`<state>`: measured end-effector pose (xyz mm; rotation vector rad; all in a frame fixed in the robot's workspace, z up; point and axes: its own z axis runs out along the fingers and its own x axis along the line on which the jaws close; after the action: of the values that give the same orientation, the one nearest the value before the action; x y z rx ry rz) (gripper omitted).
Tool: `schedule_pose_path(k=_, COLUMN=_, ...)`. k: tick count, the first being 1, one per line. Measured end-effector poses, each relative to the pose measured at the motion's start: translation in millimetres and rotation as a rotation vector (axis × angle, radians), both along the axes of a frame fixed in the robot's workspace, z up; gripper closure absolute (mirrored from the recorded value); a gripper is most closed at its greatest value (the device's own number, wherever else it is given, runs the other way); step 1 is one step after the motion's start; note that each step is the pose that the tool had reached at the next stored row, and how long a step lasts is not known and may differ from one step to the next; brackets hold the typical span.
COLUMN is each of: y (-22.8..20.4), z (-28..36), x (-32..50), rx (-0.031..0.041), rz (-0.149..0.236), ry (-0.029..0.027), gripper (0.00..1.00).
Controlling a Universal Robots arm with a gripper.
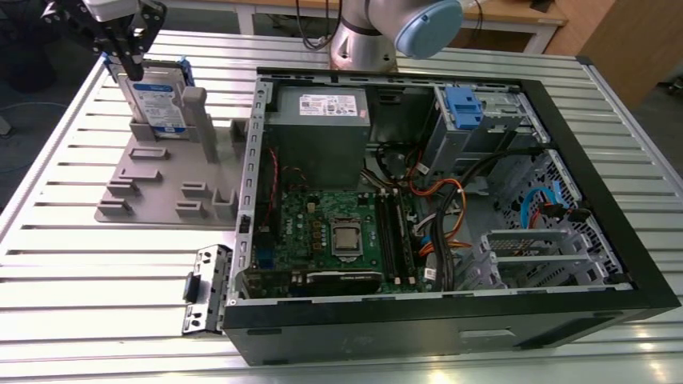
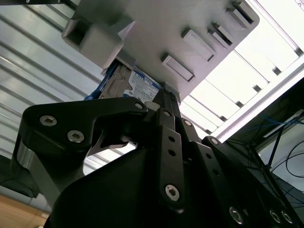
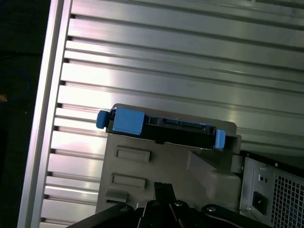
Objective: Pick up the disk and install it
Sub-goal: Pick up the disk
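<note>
The disk (image 1: pixel 158 100) stands on edge in a slot of the grey holder block (image 1: pixel 160 188) at the exterior view's upper left, its white-and-blue label facing out and blue rails on its sides. My gripper (image 1: pixel 131 70) hangs at the disk's top edge, on the exterior view's left side of it. Its black fingers look pressed together with nothing between them. In the first wrist view the disk (image 3: pixel 166 124) sits edge-on in the holder (image 3: pixel 156 156), a gap away from my gripper (image 3: pixel 161 186). In the second wrist view my gripper (image 2: pixel 161 95) ends beside the disk's label (image 2: pixel 142 85).
An open computer case (image 1: pixel 597 240) lies on the slatted metal table (image 1: pixel 85 264), at the exterior view's right of the holder. Inside are a grey power supply (image 1: pixel 320 128), a green board and a metal cage with a blue tab (image 1: pixel 465 104). The arm's base (image 1: pixel 363 44) stands behind the case.
</note>
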<state>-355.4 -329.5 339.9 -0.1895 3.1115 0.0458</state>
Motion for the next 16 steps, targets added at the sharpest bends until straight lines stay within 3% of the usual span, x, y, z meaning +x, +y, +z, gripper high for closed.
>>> schedule_pose_path(k=16, y=0.0, z=0.0, x=0.0, rx=0.0000, rz=0.066, ry=0.0000, gripper=0.90)
